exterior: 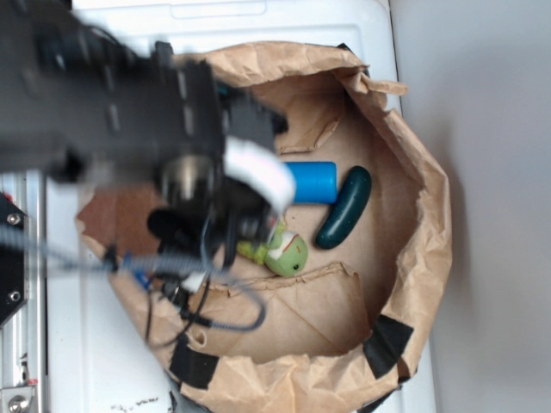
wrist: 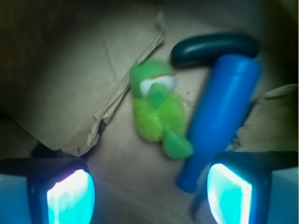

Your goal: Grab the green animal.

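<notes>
Plush toy lying free between open pads

Fuzzy lime-green plush animal point(wrist: 159, 114) is lying on the brown paper floor of the crumpled paper-lined bin point(exterior: 430, 258), and you are looking straight down on it from the wrist view. Your gripper point(wrist: 149, 191) is hovering above it with its two glowing cyan pads point(wrist: 70, 196) standing wide apart, clamped on nothing. The toy's round head with the white mouth patch is pointing away from the pads, and its flat fin-like end is lying just beside the narrow neck of the smooth blue plastic bottle point(wrist: 224, 112). The bottle is running at a slant, its neck ending just left of the right pad. Beyond the toy's head, the smooth dark green cucumber-shaped object point(wrist: 212, 46) is lying crosswise, touching the bottle's far end
</notes>
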`<state>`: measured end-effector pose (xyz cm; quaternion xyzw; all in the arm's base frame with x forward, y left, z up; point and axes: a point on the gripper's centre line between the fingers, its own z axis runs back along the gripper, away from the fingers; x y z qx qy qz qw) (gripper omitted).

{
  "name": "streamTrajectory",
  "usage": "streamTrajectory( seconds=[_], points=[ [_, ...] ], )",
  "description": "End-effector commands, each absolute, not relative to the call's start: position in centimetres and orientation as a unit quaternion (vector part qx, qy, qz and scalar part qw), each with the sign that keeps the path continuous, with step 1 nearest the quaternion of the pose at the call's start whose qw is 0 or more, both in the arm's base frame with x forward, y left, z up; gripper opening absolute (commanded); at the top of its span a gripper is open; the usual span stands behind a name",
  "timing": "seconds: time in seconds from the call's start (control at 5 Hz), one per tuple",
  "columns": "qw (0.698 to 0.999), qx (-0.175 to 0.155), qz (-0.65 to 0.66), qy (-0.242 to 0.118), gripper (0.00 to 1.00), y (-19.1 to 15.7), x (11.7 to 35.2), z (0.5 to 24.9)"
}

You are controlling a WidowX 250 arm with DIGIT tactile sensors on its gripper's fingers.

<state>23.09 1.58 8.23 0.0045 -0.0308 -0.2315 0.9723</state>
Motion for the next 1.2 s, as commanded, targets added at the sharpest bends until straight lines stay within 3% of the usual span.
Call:
streamTrajectory(
  seconds=[0.0, 0.4, 1.0],
  points=[
    [0.969, 0.021, -0.245, -0.013, 1.0, 0.5, 24.5, 5.9],
    [0.968, 0.01, -0.251, -0.002, 1.0, 0.8, 23.4, 6.3],
    [0.975, 0.011, -0.218, -0.032, 1.0, 2.5, 25.9, 7.6]
  ],
)
